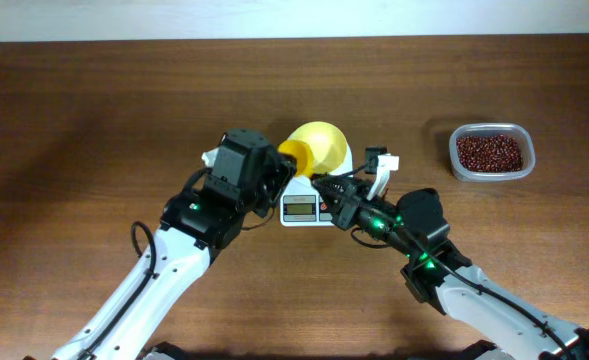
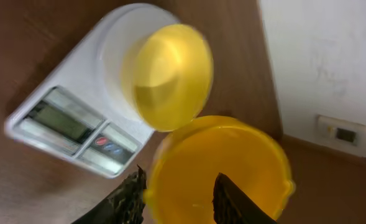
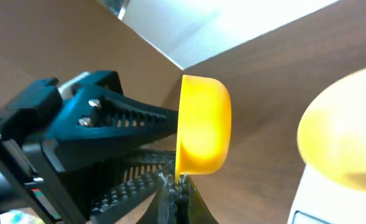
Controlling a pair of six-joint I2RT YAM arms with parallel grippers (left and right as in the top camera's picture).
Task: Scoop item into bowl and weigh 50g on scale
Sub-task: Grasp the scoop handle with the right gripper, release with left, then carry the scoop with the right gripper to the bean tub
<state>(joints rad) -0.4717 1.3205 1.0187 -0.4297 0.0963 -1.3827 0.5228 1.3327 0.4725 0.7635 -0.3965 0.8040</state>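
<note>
empty scoop (image 2: 220,168) by scale (image 2: 58,124); right gripper (image 3: 178,198) pinched on rim; left gripper (image 2: 179,190) part-open astride wall; risk: thin pinch slips, scoop strikes bowl (image 2: 167,74)

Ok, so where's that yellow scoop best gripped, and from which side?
Pinch the thin rim where it faces the right arm, coming from the side opposite the left pincer. The scoop stands on edge and its rounded back looks too broad and smooth to pinch; the right pincer is shut on that rim.
</note>
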